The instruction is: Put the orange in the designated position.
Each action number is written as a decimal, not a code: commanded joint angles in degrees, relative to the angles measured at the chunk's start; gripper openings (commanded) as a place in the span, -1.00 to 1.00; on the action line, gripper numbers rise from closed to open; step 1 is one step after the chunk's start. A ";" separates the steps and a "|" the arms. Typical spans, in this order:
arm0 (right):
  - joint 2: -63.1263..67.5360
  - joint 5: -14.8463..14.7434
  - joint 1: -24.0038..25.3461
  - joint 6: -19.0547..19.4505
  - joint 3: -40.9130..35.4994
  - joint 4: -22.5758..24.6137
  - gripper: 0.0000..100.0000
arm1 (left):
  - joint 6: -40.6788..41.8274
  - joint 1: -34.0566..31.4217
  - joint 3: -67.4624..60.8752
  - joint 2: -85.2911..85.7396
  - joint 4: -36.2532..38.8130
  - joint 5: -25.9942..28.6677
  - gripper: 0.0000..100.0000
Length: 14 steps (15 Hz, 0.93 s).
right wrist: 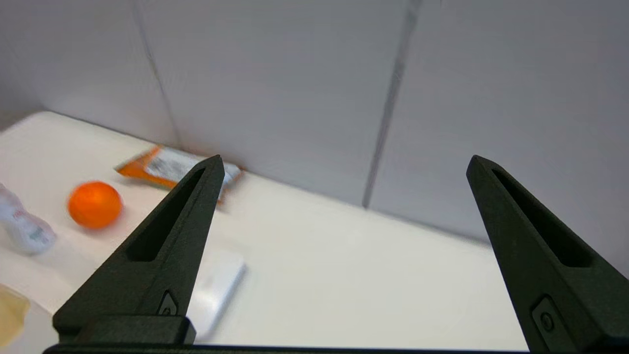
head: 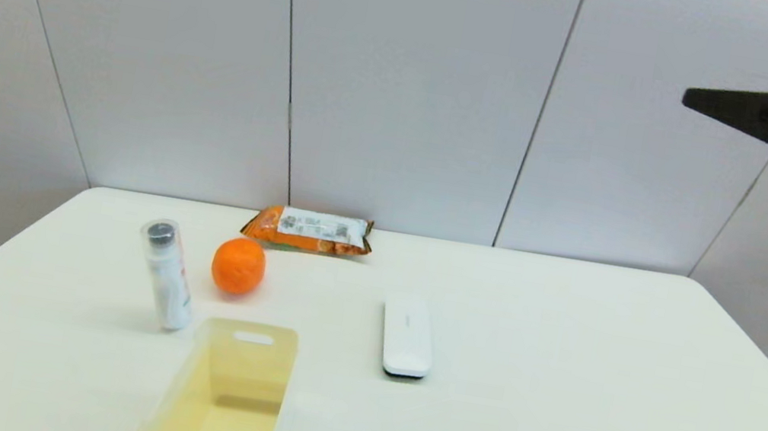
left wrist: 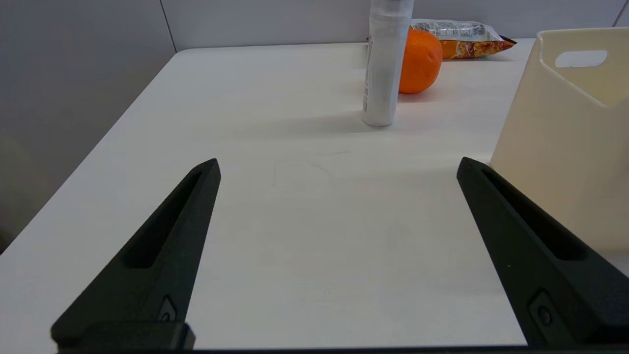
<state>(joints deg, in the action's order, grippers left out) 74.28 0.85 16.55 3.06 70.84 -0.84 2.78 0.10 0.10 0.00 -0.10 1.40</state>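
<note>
While resting on the white table (head: 551,427) toward its far left, sits untouched — the orange (head: 238,266), just right of an upright white spray bottle (head: 165,275) and just in front of a flat orange snack packet (head: 308,230) lying against the back wall. Nearer the front, a cream plastic bin (head: 224,394) with a handle slot; to its right, well apart from the fruit, a white remote-like case (head: 406,338) lying flat. No marker or outline anywhere on the tabletop to single out a spot.

Raised high at the upper right, level with the wall panels and far from every object — the right gripper (right wrist: 344,164), fingers spread wide with nothing between them. Low over the table's near-left area, the left gripper (left wrist: 338,164), likewise spread wide and empty, pointed toward the bottle and the orange behind it, with the bin's wall close beside one finger.
</note>
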 commanded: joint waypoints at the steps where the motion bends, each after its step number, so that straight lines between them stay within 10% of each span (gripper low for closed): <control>1: -13.37 0.03 -6.45 -0.42 -13.36 0.23 1.00 | 0.03 -0.01 -0.01 0.00 0.01 0.00 1.00; 14: -42.19 1.08 -8.91 -0.07 -39.37 0.40 1.00 | 0.03 -0.01 -0.01 0.00 0.01 0.00 1.00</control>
<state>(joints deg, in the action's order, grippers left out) 39.66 1.67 7.61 2.86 36.18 -0.44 2.78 0.10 0.10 0.00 -0.10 1.40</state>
